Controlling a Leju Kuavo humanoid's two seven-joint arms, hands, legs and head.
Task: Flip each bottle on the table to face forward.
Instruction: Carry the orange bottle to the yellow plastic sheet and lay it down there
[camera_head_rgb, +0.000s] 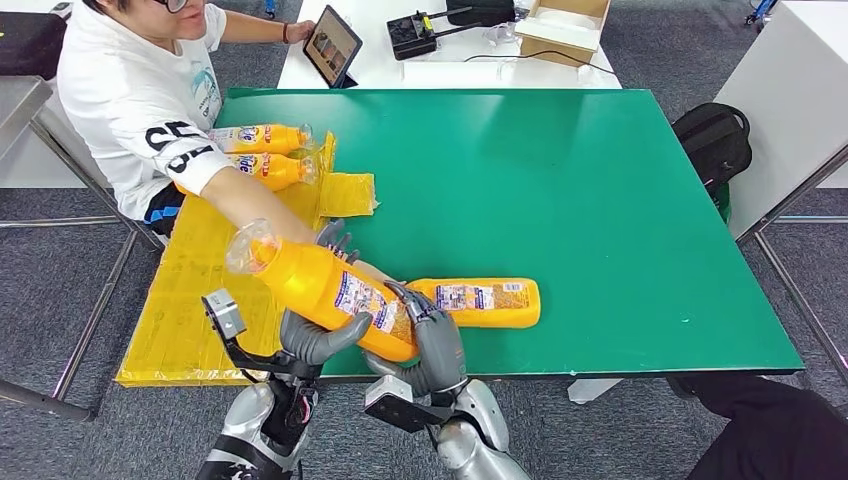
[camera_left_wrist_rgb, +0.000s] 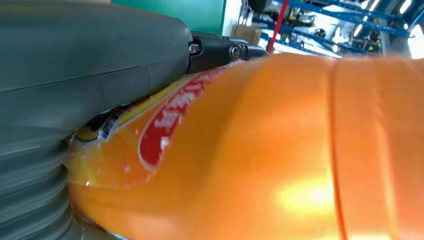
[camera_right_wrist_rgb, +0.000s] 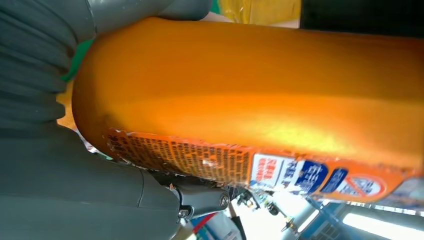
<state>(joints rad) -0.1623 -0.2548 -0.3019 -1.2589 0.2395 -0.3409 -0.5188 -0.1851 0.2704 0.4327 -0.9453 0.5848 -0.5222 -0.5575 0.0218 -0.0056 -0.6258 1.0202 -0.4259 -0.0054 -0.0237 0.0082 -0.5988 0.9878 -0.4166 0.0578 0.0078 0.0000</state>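
A green desk (camera_head_rgb: 600, 200) stands on grey carpet floor (camera_head_rgb: 680, 45), with a white table (camera_head_rgb: 400, 60) behind it.

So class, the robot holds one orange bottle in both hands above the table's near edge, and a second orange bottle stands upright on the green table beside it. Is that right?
Not quite. The second bottle lies on its side on the green table, as the head view shows. The left hand and right hand do hold the other orange bottle.

A glossy orange plastic bottle (camera_head_rgb: 325, 290) with a printed paper-like label is gripped between both hands (camera_head_rgb: 310, 335) (camera_head_rgb: 432, 340) — matt grey, ribbed covers. Beneath them, a smooth green tabletop (camera_head_rgb: 600, 200) with a soft sheen is seen.
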